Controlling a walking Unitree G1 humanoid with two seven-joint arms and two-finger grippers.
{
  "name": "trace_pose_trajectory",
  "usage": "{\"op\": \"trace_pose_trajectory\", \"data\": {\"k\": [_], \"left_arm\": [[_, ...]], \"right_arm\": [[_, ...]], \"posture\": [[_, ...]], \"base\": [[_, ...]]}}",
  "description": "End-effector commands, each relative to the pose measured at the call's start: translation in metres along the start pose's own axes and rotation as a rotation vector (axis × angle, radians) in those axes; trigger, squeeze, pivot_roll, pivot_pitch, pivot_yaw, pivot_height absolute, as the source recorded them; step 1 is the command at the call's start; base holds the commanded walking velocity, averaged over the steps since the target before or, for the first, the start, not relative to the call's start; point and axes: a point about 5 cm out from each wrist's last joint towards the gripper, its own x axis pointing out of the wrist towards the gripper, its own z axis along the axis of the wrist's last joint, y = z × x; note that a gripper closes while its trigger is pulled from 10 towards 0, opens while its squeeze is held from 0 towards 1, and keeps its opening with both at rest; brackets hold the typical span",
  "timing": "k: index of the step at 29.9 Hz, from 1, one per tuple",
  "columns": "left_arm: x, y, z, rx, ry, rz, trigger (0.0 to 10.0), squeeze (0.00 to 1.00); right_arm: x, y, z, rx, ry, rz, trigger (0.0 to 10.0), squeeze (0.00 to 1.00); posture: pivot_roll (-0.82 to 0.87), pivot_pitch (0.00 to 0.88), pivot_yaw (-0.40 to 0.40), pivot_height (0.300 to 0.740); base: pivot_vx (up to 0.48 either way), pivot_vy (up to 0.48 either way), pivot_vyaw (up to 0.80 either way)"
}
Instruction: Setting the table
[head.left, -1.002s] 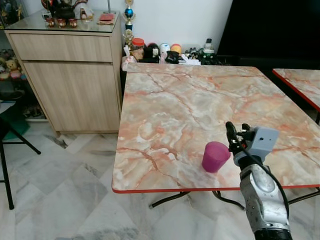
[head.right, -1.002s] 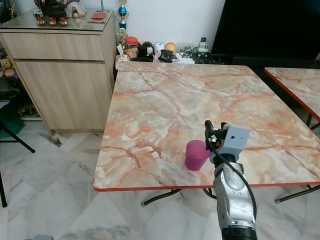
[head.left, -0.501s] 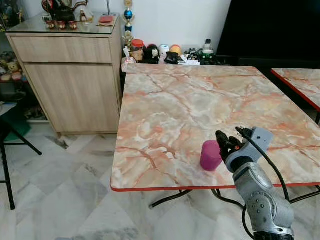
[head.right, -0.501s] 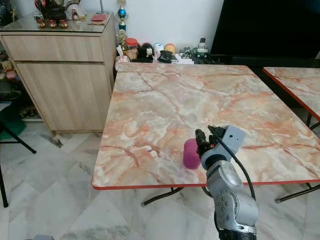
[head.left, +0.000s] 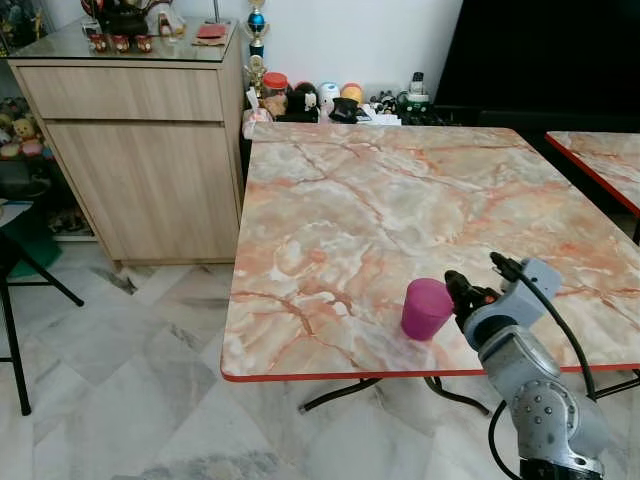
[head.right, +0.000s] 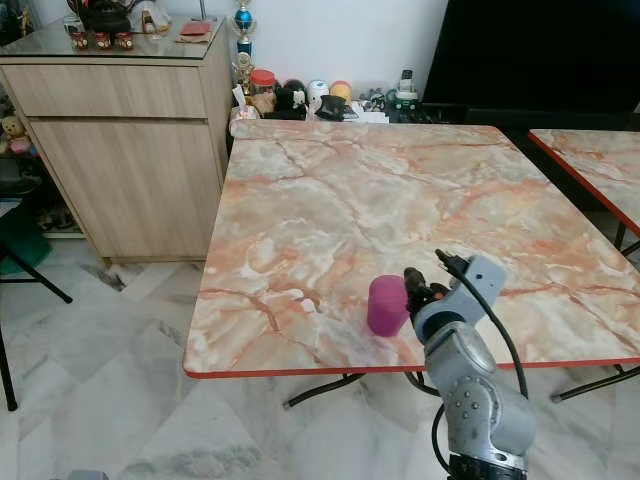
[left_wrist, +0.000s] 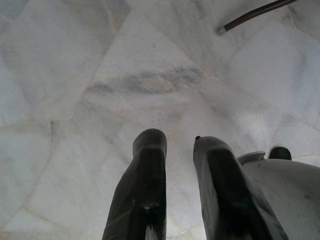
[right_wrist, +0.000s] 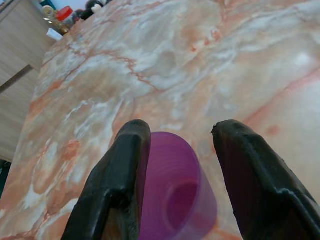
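Left tool (left_wrist: 172, 185) hung idle over the floor, fingers slightly apart and empty. Right tool (right_wrist: 182, 165) spread wide beside the purple cup (head.left: 426, 309), upright near the front edge of the marble surface (head.left: 400, 200); contact not confirmed. Recommended: level, centred closure on the cup wall before lifting, to avoid tipping.

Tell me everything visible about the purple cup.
The purple cup is translucent magenta plastic, tapered, wider at its open rim. It stands upright and looks empty, near the front edge of the marble-patterned table. The right gripper is beside it, open; one finger lies against its side, the other stands clear.
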Motion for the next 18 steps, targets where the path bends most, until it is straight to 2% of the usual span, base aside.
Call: {"op": "trace_pose_trajectory", "data": {"k": [1, 8, 18], "left_arm": [[-0.002, -0.001, -0.005, -0.009, 0.01, -0.001, 10.0, 0.0], [-0.002, -0.001, -0.005, -0.008, 0.011, -0.003, 10.0, 0.0], [-0.002, -0.001, -0.006, -0.013, 0.014, -0.001, 10.0, 0.0]], "right_arm": [[-0.003, 0.0, 0.006, 0.005, -0.011, 0.001, 10.0, 0.0], [-0.001, -0.01, -0.002, 0.009, 0.026, -0.033, 10.0, 0.0], [0.003, -0.01, -0.014, 0.006, 0.074, -0.023, 10.0, 0.0]], "posture": [[0.11, 0.065, -0.038, 0.74], [0.11, 0.067, -0.037, 0.74], [0.12, 0.068, -0.038, 0.74]], "base": [[0.0, 0.0, 0.0], [0.0, 0.0, 0.0], [0.0, 0.0, 0.0]]}}
